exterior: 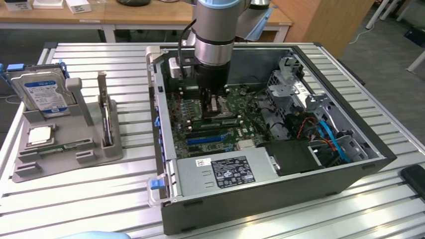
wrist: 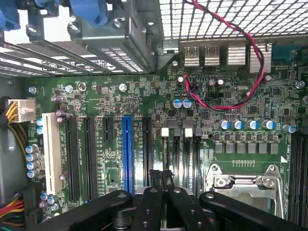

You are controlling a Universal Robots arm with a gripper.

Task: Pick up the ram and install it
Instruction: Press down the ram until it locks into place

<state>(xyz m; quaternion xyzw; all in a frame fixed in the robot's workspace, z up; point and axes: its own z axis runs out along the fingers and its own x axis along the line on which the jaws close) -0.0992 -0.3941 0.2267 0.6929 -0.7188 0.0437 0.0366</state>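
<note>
One arm at work: a grey and black Universal Robots arm reaches down into an open black computer tower case (exterior: 279, 191) lying on its side on a slatted metal table (exterior: 99, 59).
Gripper: the black gripper (exterior: 216, 105) (wrist: 162, 174) hangs low over the green motherboard (exterior: 192, 112) (wrist: 96, 96), its black fingers (wrist: 155, 195) pressed together with no gap between them.
Between the fingers: whether anything thin is pinched there cannot be told.
Directly under the tips: a row of narrow black memory slots with white end clips (wrist: 185, 154).
Beside the tips: a silver processor socket with a metal latch frame (wrist: 245, 185) on one side, a long blue expansion slot (wrist: 127, 149) on the other.
Farther from the tool: a red and black twisted wire (wrist: 255, 62) loops across the board near the rear ports.
Ram: a thin green circuit-board stick (exterior: 66, 148) lies flat in a grey moulded parts tray (exterior: 66, 167), outside the case and well apart from the gripper.
Tray's other contents: a silver hard drive with a blue-white label (exterior: 43, 92) stands upright; a small square silver processor chip (exterior: 40, 135) rests just beside the green stick.
</note>
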